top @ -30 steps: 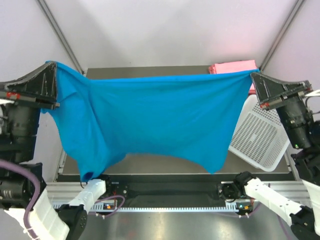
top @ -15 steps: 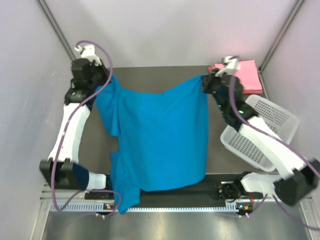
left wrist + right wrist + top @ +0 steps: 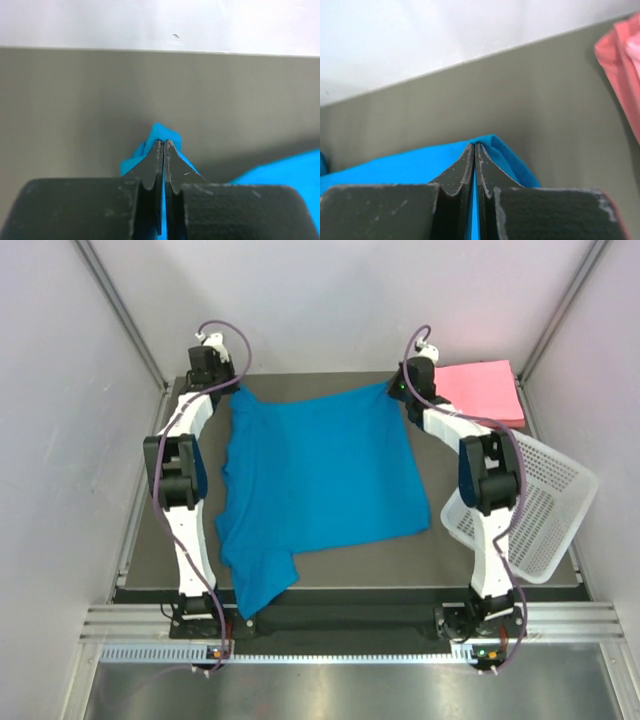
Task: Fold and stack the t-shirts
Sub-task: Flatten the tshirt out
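A bright blue t-shirt (image 3: 318, 475) lies spread over the dark table, one sleeve trailing off the near left edge. My left gripper (image 3: 232, 390) is shut on its far left corner, where blue cloth (image 3: 159, 134) pokes out past the closed jaws. At the far right corner my right gripper (image 3: 395, 390) is shut on the cloth too, and blue fabric (image 3: 505, 150) wraps the jaw tips. Both arms are stretched far across the table. A folded pink t-shirt (image 3: 482, 390) lies flat at the far right; its edge (image 3: 620, 70) shows in the right wrist view.
A white perforated basket (image 3: 535, 510) tilts over the table's right edge, under the right arm's elbow. The grey walls stand close behind both grippers. Bare table (image 3: 400, 560) shows along the near side, between the shirt and the basket.
Both arms have swung from holding the shirt hanging high near the camera to the far side, lowering it until it lies spread on the table. Both grips stayed shut.
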Robot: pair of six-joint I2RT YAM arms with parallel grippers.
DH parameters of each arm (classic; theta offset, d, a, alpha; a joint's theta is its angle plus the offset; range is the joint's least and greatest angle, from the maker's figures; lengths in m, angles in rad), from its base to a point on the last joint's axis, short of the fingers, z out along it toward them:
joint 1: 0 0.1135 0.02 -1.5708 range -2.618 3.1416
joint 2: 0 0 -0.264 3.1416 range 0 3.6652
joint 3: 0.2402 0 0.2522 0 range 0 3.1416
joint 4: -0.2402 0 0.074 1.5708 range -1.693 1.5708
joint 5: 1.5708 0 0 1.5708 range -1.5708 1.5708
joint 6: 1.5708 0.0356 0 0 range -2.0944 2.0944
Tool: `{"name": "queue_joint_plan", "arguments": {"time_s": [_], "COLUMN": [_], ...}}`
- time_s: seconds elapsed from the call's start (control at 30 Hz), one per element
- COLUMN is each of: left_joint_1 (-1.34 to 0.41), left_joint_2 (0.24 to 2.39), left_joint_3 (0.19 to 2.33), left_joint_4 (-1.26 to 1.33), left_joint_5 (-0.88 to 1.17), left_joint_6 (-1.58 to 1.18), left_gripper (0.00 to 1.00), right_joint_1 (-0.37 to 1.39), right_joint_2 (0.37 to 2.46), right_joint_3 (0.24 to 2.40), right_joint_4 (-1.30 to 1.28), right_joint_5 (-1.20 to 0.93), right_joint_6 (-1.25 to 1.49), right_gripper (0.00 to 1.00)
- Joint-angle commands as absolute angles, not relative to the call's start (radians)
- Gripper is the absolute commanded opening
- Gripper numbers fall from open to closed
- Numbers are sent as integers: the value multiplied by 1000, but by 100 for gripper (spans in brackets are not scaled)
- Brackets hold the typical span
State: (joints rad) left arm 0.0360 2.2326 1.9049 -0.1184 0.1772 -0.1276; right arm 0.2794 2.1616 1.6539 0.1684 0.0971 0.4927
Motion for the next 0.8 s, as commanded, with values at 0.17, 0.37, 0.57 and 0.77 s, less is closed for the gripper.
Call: {"name": "queue_joint_plan", "arguments": {"time_s": [0.17,0.37,0.57,0.77], "left_joint_1": [49,49,49,49], "left_joint_2": [2433,2497,2510,2228], "left_joint_3": [2193,2212,2272,2064], "left_joint_4": [44,156,117,-83], "left_joint_5": [222,245,245,126], "left_joint_6": [-124,-178,-212,-189], "left_gripper": [0,0,38,57], "right_joint_1": [215,206,192,192], "right_joint_2": [2373,2473,2502,2292], "right_joint_3": [1965,2078,2148,2002], "right_joint_4": [267,261,212,85], "right_joint_5": [31,25,14,-21], "right_joint_6": [610,615,609,554], "right_gripper": [0,0,11,33]}}
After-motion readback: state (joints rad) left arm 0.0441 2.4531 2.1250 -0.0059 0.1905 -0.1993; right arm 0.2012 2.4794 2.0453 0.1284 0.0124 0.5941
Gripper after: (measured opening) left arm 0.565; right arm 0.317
